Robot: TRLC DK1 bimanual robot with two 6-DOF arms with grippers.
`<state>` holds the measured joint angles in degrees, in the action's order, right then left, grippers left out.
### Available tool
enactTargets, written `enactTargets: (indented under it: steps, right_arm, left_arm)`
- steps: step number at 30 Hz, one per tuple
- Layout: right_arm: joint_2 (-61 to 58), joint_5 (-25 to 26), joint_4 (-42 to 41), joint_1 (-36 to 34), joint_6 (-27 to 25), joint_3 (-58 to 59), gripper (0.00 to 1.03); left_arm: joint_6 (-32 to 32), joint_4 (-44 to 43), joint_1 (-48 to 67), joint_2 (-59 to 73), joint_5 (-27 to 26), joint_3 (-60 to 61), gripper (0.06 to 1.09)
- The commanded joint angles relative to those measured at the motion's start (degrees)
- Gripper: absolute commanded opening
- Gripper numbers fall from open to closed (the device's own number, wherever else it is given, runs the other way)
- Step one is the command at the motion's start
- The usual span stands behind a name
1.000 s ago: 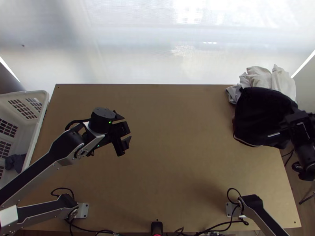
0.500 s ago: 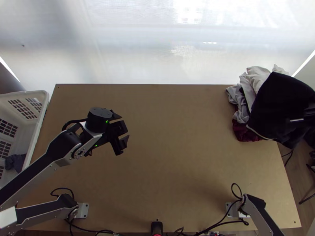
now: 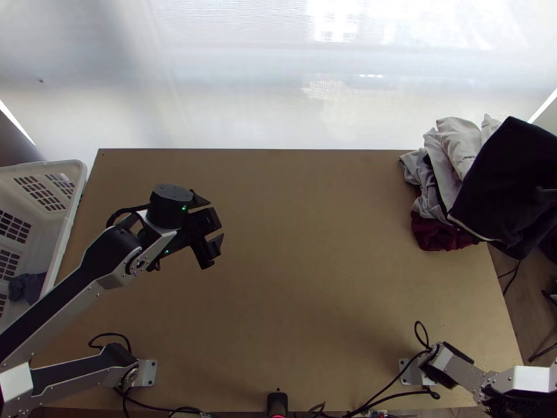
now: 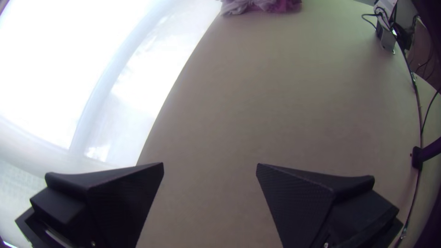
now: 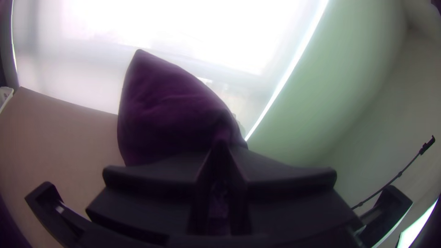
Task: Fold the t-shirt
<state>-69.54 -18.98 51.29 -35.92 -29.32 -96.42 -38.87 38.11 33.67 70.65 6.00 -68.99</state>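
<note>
Our right gripper (image 3: 546,194) has drawn its pinched dark cloth (image 3: 508,181) outward. Our left gripper (image 3: 214,221) gapes above the wooden table (image 3: 313,265), white basket (image 3: 66,233) alongside.

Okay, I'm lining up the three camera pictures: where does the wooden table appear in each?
Top view: the table fills the middle, between the basket and the clothes pile.
Left wrist view: between and beyond the left gripper's open fingers.
Right wrist view: beside the dark cloth in the right gripper.
Shared landmark: the bright backdrop along the table's far edge.
</note>
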Motion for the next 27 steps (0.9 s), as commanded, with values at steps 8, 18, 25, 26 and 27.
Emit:
enactTargets:
  steps: [8,18,25,26,27]
  right_arm:
    - [-9.9,-1.6,-0.9,0.0,0.1,-8.4,0.03]
    - [-17.0,-1.5,-0.9,1.7,0.2,-16.2,0.03]
    - [-21.7,-1.5,-0.9,2.3,0.8,-19.9,0.03]
    - [-22.4,-1.5,-0.9,2.3,0.8,-20.4,0.03]
    - [-23.1,-1.5,-0.9,2.5,0.8,-20.8,0.03]
  left_arm:
    - [-0.9,-1.2,-1.9,1.0,-0.6,-0.1,1.04]
    - [-1.3,-1.3,-2.7,1.2,-0.6,-0.2,1.04]
    - [-1.7,-1.5,-3.4,1.4,-0.6,-0.3,1.04]
    - [-1.8,-1.5,-3.6,1.5,-0.6,-0.3,1.04]
    - [-1.8,-1.5,-3.7,1.5,-0.6,-0.3,1.04]
